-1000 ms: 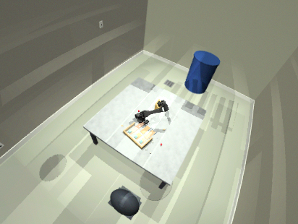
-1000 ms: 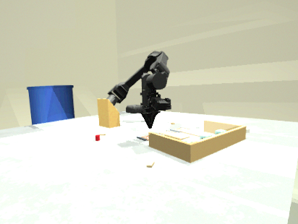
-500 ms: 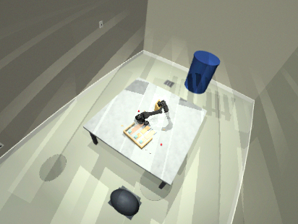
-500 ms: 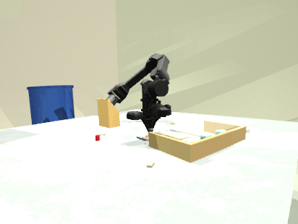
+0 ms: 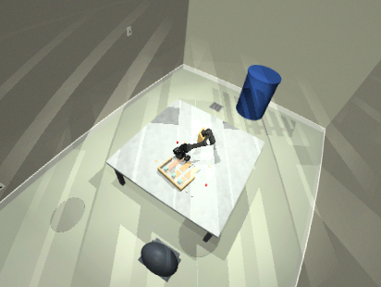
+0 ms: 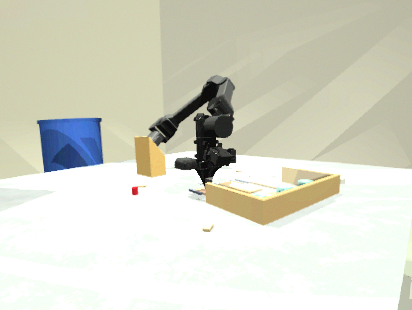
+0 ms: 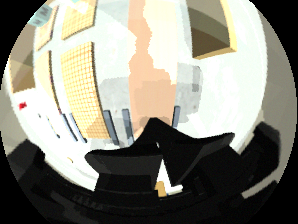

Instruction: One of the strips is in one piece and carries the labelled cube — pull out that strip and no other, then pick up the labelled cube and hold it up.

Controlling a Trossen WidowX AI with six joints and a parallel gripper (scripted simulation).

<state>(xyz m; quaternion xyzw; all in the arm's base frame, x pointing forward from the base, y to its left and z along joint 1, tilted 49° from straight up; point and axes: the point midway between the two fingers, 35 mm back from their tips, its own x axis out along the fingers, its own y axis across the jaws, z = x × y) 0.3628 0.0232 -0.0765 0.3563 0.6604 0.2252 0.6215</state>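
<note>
A shallow wooden tray [image 5: 165, 175] [image 6: 260, 206] [image 7: 228, 27] on the white table holds several strips side by side. In the wrist view, a plain peach strip [image 7: 150, 75] runs straight out from under my fingers. Orange gridded strips [image 7: 82, 85] lie to its left, with dark strip ends [image 7: 126, 125] sticking out of the tray's open side. Pale blue cubes [image 7: 42, 17] [image 6: 287, 188] sit at the strips' far ends; I cannot read any label. My gripper [image 7: 153, 120] [image 6: 206, 183] [image 5: 184, 157] is shut, pointing down, with its tips low at the near end of the peach strip, just outside the tray.
A tan wedge block [image 6: 150, 156] [image 5: 202, 135] stands behind the arm. A small red cube [image 6: 134, 190] [image 7: 21, 105] and a small tan chip [image 6: 208, 228] lie on the table. A blue bin [image 5: 258, 92] [image 6: 71, 144] and a dark round object [image 5: 159, 259] stand on the floor.
</note>
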